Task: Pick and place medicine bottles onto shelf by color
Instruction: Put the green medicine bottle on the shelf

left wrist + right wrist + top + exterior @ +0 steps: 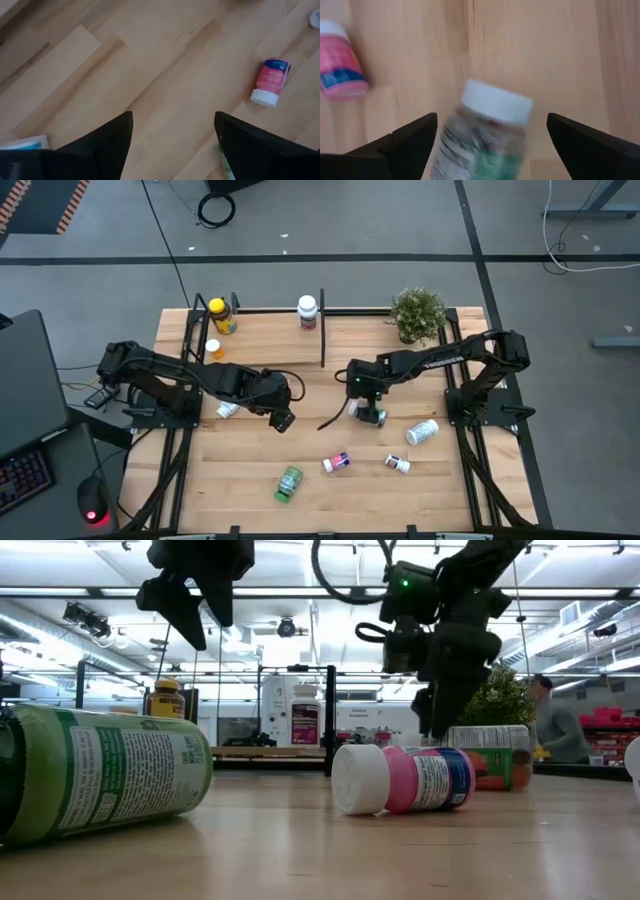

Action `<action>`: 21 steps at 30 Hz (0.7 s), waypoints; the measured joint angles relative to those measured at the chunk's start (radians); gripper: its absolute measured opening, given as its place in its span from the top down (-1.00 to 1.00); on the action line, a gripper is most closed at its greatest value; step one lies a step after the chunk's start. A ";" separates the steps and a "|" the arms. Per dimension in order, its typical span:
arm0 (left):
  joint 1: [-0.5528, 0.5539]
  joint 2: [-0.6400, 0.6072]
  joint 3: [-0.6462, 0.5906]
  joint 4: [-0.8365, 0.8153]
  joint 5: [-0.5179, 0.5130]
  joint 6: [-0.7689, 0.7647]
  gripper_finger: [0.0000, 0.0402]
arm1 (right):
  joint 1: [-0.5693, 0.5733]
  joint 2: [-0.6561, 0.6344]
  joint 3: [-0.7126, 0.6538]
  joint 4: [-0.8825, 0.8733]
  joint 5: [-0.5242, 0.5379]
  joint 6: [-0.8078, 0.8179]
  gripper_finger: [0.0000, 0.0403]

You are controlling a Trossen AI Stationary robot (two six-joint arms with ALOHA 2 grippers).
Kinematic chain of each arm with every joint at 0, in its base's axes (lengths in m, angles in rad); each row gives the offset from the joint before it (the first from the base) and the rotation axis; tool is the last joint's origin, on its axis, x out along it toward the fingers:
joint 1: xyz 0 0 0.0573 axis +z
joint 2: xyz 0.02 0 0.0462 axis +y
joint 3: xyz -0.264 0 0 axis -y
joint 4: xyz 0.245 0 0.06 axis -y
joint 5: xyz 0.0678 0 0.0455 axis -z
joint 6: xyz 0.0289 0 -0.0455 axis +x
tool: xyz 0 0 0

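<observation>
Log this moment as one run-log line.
right tool: open over lying white-capped bottle | left tool: open, empty, above table | shelf: three bottles

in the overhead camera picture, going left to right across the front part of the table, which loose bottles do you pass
Green bottle → pink-labelled bottle → small white bottle with a red band → white bottle with a blue-green label. All four lie on their sides on the tabletop.
</observation>
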 joint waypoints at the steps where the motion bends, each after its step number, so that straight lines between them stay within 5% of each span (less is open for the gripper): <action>1: 0.000 -0.001 0.000 0.000 -0.006 -0.005 -0.42 | -0.003 0.003 0.003 0.011 -0.009 0.000 -0.92; 21: 0.013 -0.001 0.000 0.011 -0.010 -0.018 -0.42 | -0.052 0.129 0.010 0.010 -0.011 0.023 -0.77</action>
